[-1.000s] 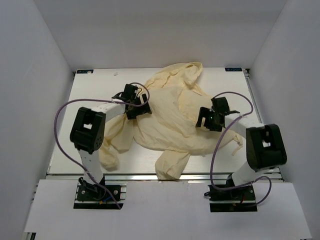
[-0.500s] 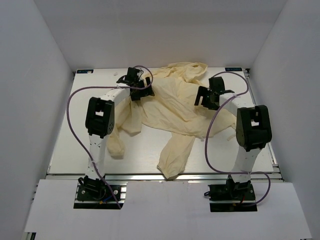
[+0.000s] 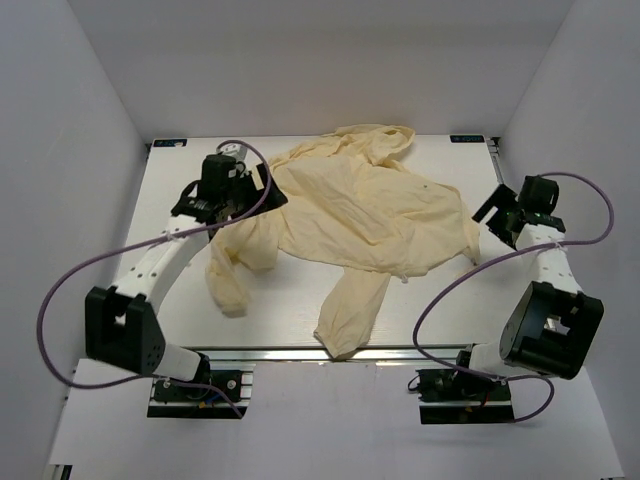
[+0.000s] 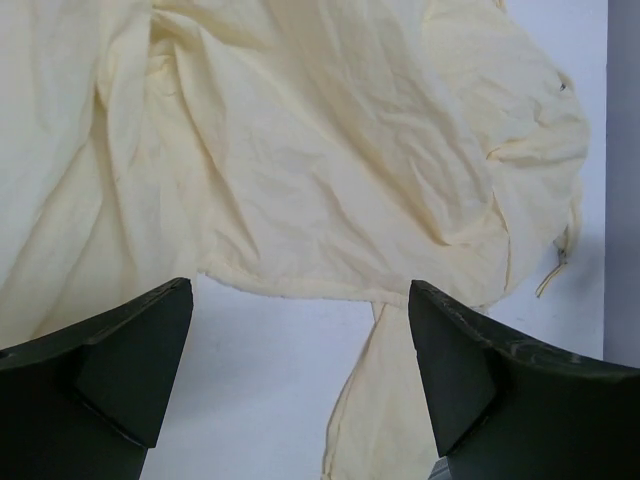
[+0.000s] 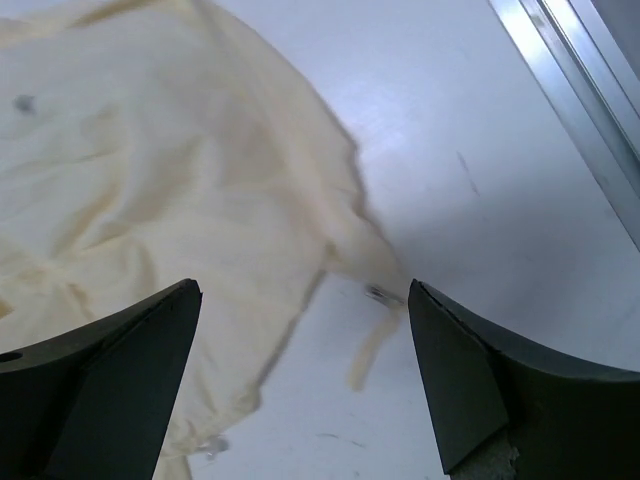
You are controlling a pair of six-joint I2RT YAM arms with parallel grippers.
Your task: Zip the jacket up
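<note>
The pale yellow jacket (image 3: 370,215) lies spread and crumpled on the white table (image 3: 290,315), hood at the far edge, one sleeve hanging toward the near edge and another at the left. It also fills much of the left wrist view (image 4: 320,150) and the left part of the right wrist view (image 5: 150,170). My left gripper (image 3: 255,205) is open and empty, raised over the jacket's left edge. My right gripper (image 3: 497,212) is open and empty, just right of the jacket's right corner. A small metal piece (image 5: 378,293) with a fabric tab shows at that corner.
White walls enclose the table on three sides. An aluminium rail (image 5: 580,110) runs along the table's right edge, close to my right gripper. Purple cables (image 3: 80,275) loop off both arms.
Both grippers have risen from the jacket, the right also moving toward the right edge. The jacket lies about as flat and wide as before.
</note>
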